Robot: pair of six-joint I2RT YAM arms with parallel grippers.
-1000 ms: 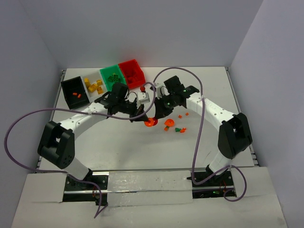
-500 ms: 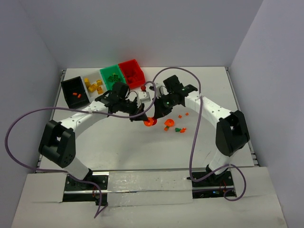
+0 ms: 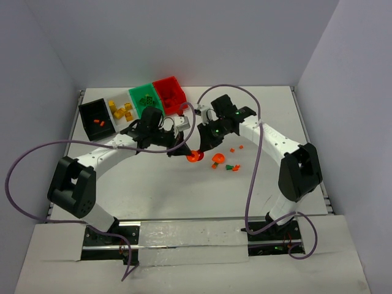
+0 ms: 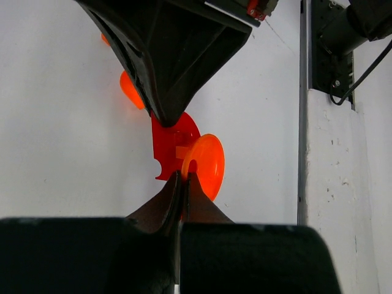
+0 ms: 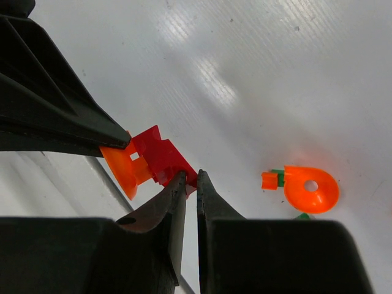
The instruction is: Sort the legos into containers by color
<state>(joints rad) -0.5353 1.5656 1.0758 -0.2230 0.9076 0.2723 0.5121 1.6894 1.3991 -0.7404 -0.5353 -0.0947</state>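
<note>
Over the table's middle, both grippers meet on one joined lego. My left gripper (image 4: 182, 179) is shut on the rim of an orange dish (image 4: 204, 163). My right gripper (image 5: 190, 177) is shut on the corner of a red piece (image 5: 160, 157) that is stuck to that dish (image 5: 120, 169). In the top view the joined piece (image 3: 193, 156) hangs between the two sets of fingers. The containers stand at the far left: a black bin (image 3: 98, 118), a white bin (image 3: 114, 113) with yellow bricks, a green bin (image 3: 144, 98) and a red bin (image 3: 170, 93).
Just right of the grippers lie a second orange dish (image 3: 217, 158), a green bit (image 3: 229, 166) and small orange bits (image 3: 233, 149). One red piece (image 3: 184, 113) lies near the red bin. Purple cables loop over both arms.
Both grippers have stayed almost still with the joined piece still held between them. Nothing was let go or taken.
</note>
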